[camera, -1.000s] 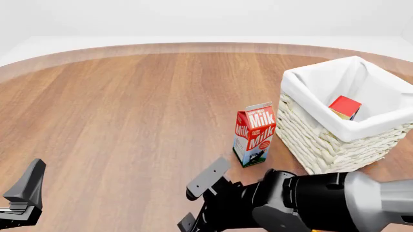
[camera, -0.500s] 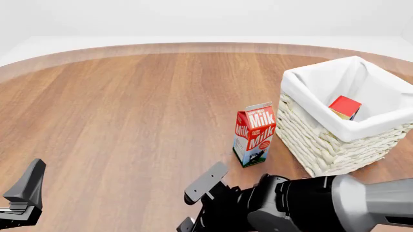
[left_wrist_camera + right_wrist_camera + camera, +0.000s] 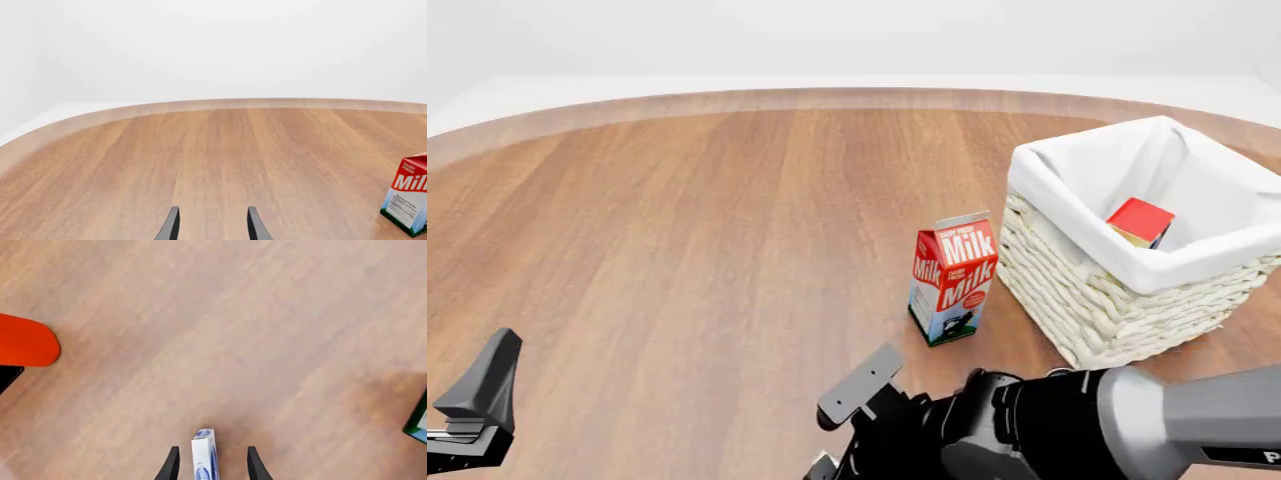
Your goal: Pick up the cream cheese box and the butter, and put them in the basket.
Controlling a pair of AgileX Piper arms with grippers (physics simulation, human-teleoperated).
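Left wrist view:
Left gripper (image 3: 210,226): two dark fingers are seen apart, with only bare wooden table (image 3: 200,160) between them.
Milk carton (image 3: 408,200): stood upright on the table, partly cut off by the picture edge.

Front view:
Basket (image 3: 1094,290): set on the table just beside the milk carton (image 3: 953,277), which stands upright.
Butter (image 3: 1141,221): lodged inside the basket against the cloth liner, one red end seen.
Right gripper (image 3: 834,430): held low, nearer the camera than the milk carton; two fingers are seen, the lower one partly cut off.
Left gripper (image 3: 478,400): seen well apart from the milk carton, only partly in view.

Right wrist view:
Right gripper (image 3: 210,465): fingers apart, not closed on anything.
Cream cheese box (image 3: 203,455): a narrow white and blue edge is seen between the fingers; contact cannot be told.
Orange object (image 3: 23,342): seen at the picture edge, unidentified.
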